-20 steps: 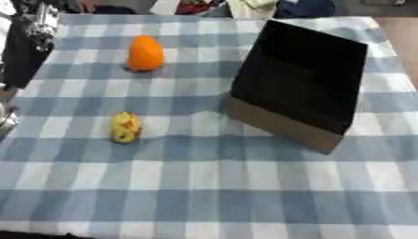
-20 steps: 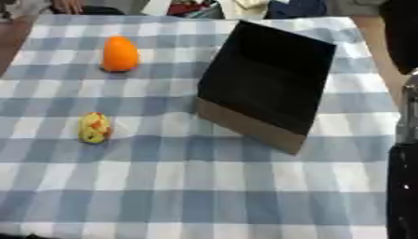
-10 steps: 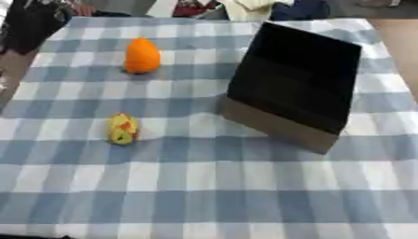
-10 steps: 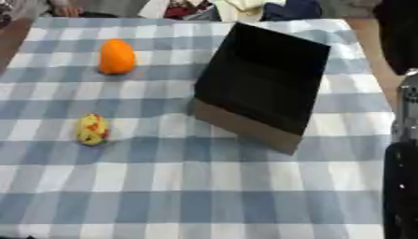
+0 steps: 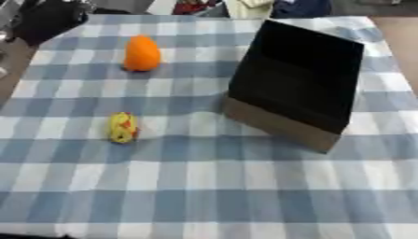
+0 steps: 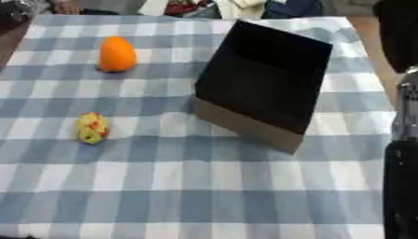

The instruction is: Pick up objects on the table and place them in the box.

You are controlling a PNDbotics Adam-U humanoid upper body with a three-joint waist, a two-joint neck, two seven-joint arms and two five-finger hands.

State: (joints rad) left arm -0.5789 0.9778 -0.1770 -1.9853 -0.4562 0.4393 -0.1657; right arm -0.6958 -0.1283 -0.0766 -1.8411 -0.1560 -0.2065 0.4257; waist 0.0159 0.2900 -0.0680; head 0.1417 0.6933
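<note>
Our black left hand [image 5: 47, 19] hovers at the far-left corner, its fingers indistinct; near it lies the orange fruit [image 5: 141, 53], the small yellow object [image 5: 122, 127] nearer, both left of the black-lined cardboard box [image 5: 294, 84].

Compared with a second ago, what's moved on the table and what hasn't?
Only the left hand has moved: slightly, at the far left corner, near the orange object. It has taken hold of nothing. The orange object, the small yellow object and the box lie where they were.
</note>
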